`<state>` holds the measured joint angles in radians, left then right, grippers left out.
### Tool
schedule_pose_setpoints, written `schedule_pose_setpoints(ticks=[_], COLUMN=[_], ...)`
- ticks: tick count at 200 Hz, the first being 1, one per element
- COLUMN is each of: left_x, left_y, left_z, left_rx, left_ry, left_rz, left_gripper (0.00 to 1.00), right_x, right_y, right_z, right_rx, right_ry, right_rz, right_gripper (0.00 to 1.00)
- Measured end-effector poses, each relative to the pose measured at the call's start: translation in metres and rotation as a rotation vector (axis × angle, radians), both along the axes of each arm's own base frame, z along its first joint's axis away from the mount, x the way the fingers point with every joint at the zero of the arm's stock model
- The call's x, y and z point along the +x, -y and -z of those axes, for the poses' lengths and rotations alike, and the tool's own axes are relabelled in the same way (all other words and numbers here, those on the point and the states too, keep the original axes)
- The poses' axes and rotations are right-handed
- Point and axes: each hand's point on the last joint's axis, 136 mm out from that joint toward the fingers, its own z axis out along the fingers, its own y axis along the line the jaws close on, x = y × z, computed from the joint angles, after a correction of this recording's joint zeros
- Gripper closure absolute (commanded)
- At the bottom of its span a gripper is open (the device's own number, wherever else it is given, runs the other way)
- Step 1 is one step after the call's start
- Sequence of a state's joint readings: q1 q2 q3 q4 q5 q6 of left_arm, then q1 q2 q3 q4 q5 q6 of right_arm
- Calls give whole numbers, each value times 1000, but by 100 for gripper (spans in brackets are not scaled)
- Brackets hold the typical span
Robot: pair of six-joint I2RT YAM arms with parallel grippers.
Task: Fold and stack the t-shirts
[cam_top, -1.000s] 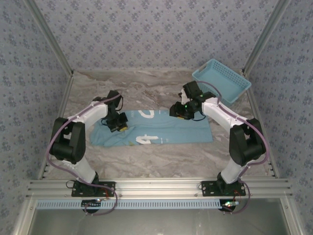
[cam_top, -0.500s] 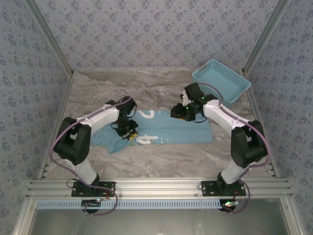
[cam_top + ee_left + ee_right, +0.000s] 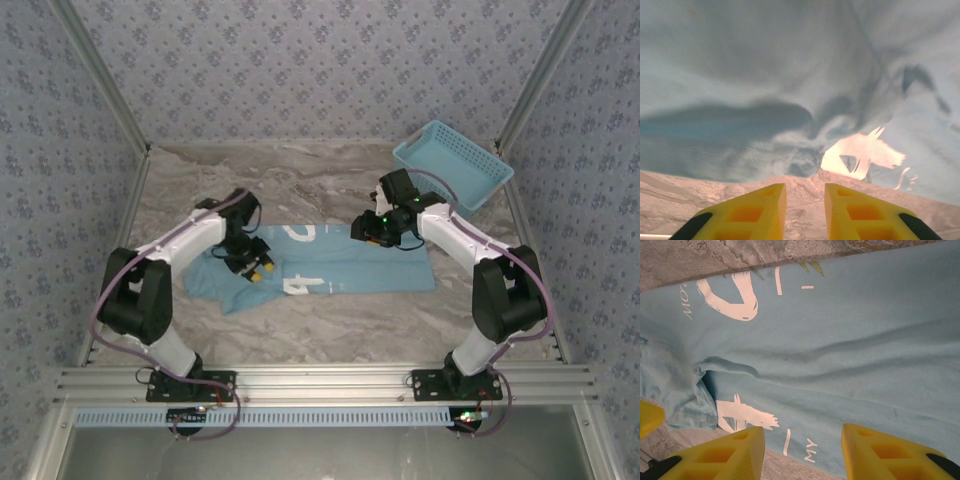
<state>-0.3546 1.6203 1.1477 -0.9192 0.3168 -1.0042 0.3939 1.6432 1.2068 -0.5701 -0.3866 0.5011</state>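
Note:
The light blue t-shirt (image 3: 350, 262) lies flat on the marble table, its white print facing up and its left end bunched into a loose fold (image 3: 215, 285). My left gripper (image 3: 260, 268) sits low at that folded end. In the left wrist view its yellow fingers (image 3: 765, 205) stand slightly apart with bare table between them, so the left gripper (image 3: 805, 186) is open and the t-shirt (image 3: 765, 90) lies just ahead. My right gripper (image 3: 366, 232) hovers over the shirt's far edge. It (image 3: 802, 429) is about half open above the t-shirt (image 3: 850, 350) and holds nothing.
A light blue plastic basket (image 3: 452, 165) leans at the back right corner. Patterned walls with metal rails close in the table (image 3: 300, 180) on three sides. The arm bases stand on the near rail.
The left gripper dragged the shirt's left end to the right, then opened and let go of it, and drew back slightly to the left. The right gripper barely moved.

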Motion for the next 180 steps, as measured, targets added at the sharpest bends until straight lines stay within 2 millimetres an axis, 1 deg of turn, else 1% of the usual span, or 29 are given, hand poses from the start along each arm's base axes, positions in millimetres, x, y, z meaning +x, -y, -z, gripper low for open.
schedule_pose_setpoints(ticks=[17, 31, 34, 56, 69, 75, 89, 106, 125, 147, 180], left_x=[12, 20, 21, 23, 23, 24, 31, 43, 51, 55, 56], left_y=[-26, -52, -60, -105, -123, -128, -134, -136, -137, -139, -144], left_z=[-5, -5, -4, 5, 11, 12, 16, 23, 31, 41, 50], left_rx=[11, 34, 45, 96, 121, 133, 148, 155, 161, 176, 196], left_ry=[31, 47, 51, 62, 74, 84, 117, 163, 188, 192, 190], left_rz=[-52, -93, -104, -146, -137, -122, -80, -33, 6, 37, 62], left_gripper=[81, 81, 81, 80, 77, 76, 74, 75, 75, 75, 75], right_x=[1, 2, 2, 3, 3, 3, 3, 3, 3, 3, 3], right_y=[0, -1, -2, -3, -5, -5, -6, -6, -7, -7, -6], right_z=[0, -1, -1, -2, -3, -3, -3, -3, -3, -3, -3], right_rx=[2, 4, 5, 9, 13, 14, 15, 15, 15, 15, 14], right_ry=[4, 10, 12, 20, 22, 24, 25, 25, 25, 24, 24], right_rz=[0, -1, -2, -5, -8, -10, -12, -13, -13, -13, -13], right_gripper=[53, 53, 53, 53, 53, 53, 53, 53, 53, 53, 53])
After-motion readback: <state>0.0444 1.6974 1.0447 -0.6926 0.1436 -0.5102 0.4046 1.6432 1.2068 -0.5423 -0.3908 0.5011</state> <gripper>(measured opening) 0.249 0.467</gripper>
